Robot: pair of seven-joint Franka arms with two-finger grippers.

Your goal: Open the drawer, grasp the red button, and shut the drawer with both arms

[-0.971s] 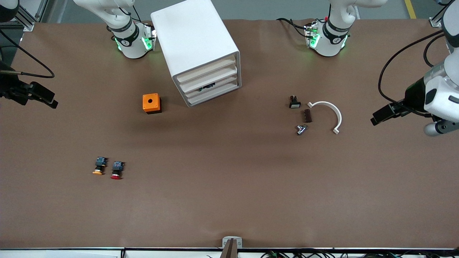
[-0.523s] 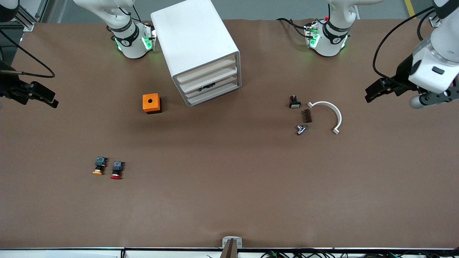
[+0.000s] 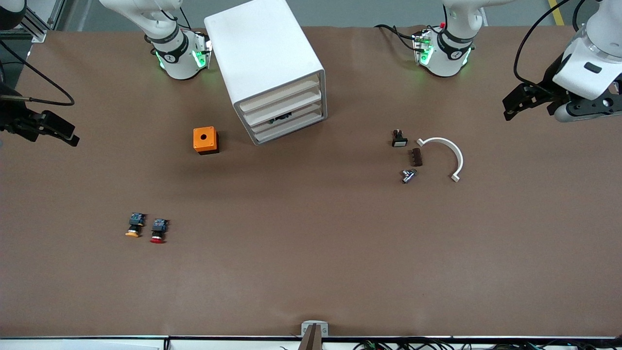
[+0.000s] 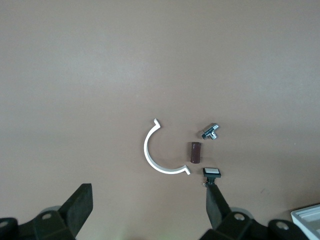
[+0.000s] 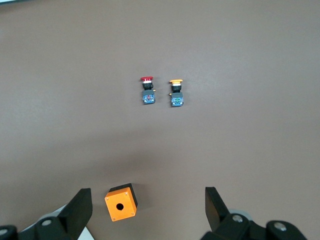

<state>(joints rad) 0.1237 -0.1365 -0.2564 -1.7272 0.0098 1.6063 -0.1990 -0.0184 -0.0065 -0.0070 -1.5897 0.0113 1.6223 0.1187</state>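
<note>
The white cabinet (image 3: 265, 58) stands between the two arm bases, and its stacked drawers (image 3: 284, 111) are all pushed in. A dark thing shows in the gap at one of the lower drawers. The red-capped button (image 3: 157, 232) (image 5: 147, 90) lies on the table well nearer the front camera, beside an orange-capped one (image 3: 133, 226) (image 5: 175, 93). My right gripper (image 3: 68, 136) (image 5: 148, 196) hangs open and empty over the right arm's end of the table. My left gripper (image 3: 512, 108) (image 4: 149, 194) is open and empty over the left arm's end.
An orange box with a hole (image 3: 205, 140) (image 5: 120, 202) sits beside the cabinet. Toward the left arm's end lie a white curved piece (image 3: 449, 151) (image 4: 154, 159), a brown block (image 3: 417, 157) (image 4: 194, 152), a metal fitting (image 3: 408, 175) (image 4: 211, 131) and a small black switch (image 3: 399, 139) (image 4: 211, 173).
My left arm has swung its gripper toward the bases' side of the table. The right arm has not moved, and nothing on the table has shifted.
</note>
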